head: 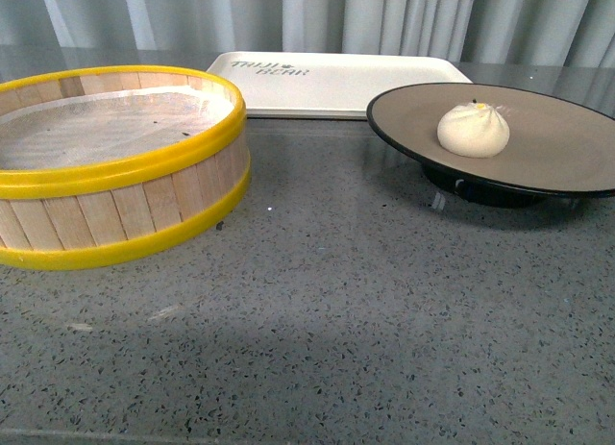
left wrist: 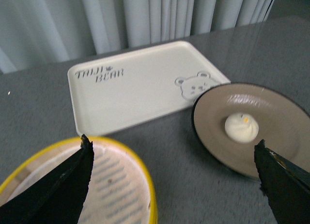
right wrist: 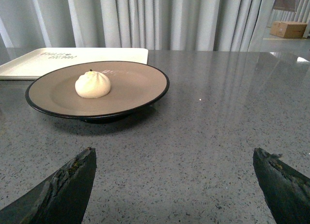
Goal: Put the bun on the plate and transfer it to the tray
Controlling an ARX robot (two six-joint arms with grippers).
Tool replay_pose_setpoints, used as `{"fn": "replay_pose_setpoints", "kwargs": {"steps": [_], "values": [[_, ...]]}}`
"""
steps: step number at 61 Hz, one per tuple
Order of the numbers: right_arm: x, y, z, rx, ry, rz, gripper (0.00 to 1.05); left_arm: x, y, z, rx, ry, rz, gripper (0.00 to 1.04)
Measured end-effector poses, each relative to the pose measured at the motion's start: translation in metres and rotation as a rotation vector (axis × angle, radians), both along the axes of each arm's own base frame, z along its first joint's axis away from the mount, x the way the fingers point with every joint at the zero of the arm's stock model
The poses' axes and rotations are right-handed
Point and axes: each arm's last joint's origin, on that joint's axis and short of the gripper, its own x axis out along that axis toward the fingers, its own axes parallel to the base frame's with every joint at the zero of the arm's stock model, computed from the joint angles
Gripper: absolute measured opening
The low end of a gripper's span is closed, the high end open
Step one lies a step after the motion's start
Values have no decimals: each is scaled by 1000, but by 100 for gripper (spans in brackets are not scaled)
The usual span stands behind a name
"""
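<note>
Bun [head: 473, 130]: one, on single plate [head: 567, 145]; one tray [head: 336, 85], one basket [head: 125, 210]. Left pincer [left wrist: 172, 142], right pincer [right wrist: 173, 152] released.

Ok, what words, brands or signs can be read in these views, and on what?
"TAIJI BEAR": dark print at one end of the tray, on two lines; the first word is slightly blurred.
Printed bear face, no words: the tray's other end.
No text on bun, plate or steamer basket.
The cardboard box in the right wrist view: too small to tell.
</note>
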Motion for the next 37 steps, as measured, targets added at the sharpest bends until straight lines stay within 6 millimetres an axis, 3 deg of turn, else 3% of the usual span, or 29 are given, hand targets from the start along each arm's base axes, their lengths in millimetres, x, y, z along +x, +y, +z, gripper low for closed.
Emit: {"fn": "replay_pose_setpoints", "kwargs": {"steps": [11,16,24,32,37], "values": [[0,0,0,0,0,0,96,-35,49,-29,12,40,94,98],[0,0,0,0,0,0,96,-52,77,-44,-57,-150,314,82],[0,0,0,0,0,0,96,-79,113,-87,-98,-231,339,55],[0,0,0,0,0,0,96,-91,125,-127,-92,-205,380,28],[0,0,0,0,0,0,96,-95,125,-140,-91,-186,369,16]]}}
